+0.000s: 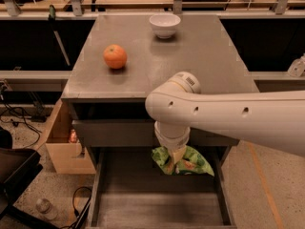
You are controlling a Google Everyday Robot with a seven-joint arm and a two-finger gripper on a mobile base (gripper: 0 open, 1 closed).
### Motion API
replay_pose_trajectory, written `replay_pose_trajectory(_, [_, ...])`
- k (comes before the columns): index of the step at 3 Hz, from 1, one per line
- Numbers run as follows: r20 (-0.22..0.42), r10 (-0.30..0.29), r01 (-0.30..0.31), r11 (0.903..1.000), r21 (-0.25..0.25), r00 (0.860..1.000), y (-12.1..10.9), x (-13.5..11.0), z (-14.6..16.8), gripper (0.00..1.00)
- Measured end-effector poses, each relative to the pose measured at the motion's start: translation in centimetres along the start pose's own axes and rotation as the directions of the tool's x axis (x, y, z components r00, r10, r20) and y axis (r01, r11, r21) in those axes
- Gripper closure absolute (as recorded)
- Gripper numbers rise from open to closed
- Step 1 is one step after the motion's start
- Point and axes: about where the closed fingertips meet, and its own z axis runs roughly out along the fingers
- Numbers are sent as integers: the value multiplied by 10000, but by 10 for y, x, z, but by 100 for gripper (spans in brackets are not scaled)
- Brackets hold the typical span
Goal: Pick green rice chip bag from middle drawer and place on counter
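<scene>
The green rice chip bag (pixel 186 162) hangs crumpled from my gripper (pixel 175 157), which is shut on its top edge. The bag is lifted clear above the floor of the open middle drawer (pixel 143 194), just in front of the cabinet's face. My white arm reaches in from the right and hides the gripper's upper part. The counter (pixel 200 56) is the grey cabinet top behind and above the bag.
An orange fruit (pixel 115 57) sits on the counter's left part and a white bowl (pixel 165 25) at its far edge. A cardboard box (pixel 62 142) stands on the floor to the left of the cabinet. A plastic bottle (pixel 45 207) lies on the floor.
</scene>
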Motion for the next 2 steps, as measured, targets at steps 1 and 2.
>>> replay_pose_trajectory(1, [-585, 520, -539, 9981, -303, 9969, -5, 7, -77, 100])
replay_pose_trajectory(2, [-660, 488, -536, 9959, -729, 9966, 6, 9, -76, 100])
